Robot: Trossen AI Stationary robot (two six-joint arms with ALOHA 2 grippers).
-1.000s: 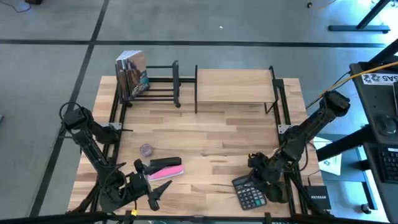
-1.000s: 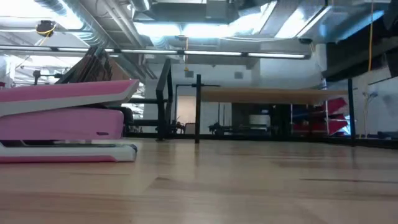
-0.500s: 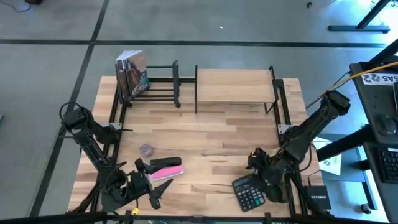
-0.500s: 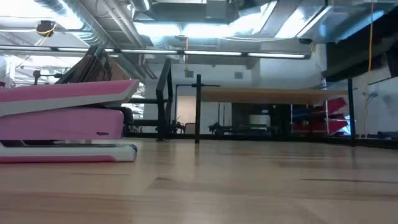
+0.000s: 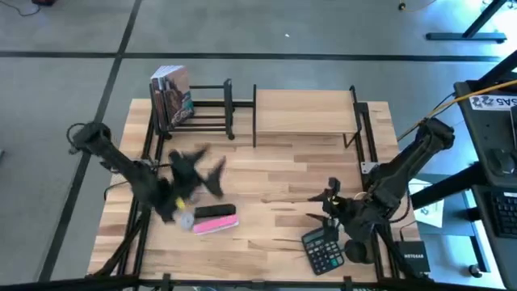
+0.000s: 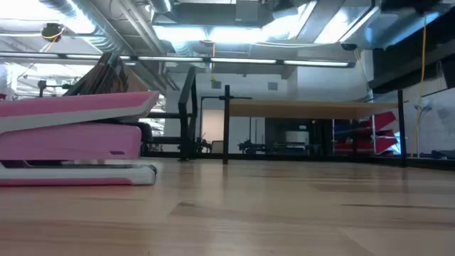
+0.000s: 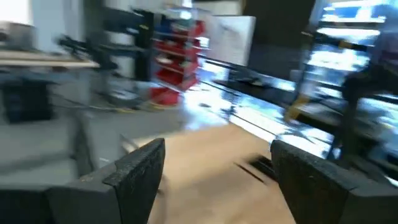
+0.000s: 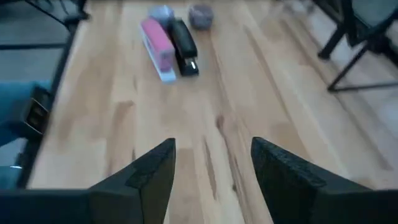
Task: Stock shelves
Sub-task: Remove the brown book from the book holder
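The shelves stand at the table's far edge: a light wood shelf [image 5: 305, 111] on black posts, and left of it a black bar rack [image 5: 206, 109] with books [image 5: 171, 97] leaning in its left end. A pink stapler [image 5: 215, 221] lies on the table near the left front, with a black one [image 8: 185, 38] alongside it. My left gripper [image 5: 198, 174] hovers open above the table just beyond the staplers, blurred. My right gripper [image 5: 323, 206] is open over bare wood, just beyond a calculator [image 5: 325, 249]. Neither holds anything.
A small purple object [image 8: 200, 15] lies beside the staplers. The calculator sits at the front right. Bare tabletop [image 5: 275, 174] spreads between the two grippers and up to the shelves. The low view shows the pink stapler [image 6: 71, 135] close up and the wood shelf [image 6: 313, 108] behind.
My left gripper has swung up from the table's near left corner toward the far edge and the middle, passing over the staplers, and is still blurred by the motion. My right gripper has shifted a little away from the calculator toward the table's left. The objects have stayed put.
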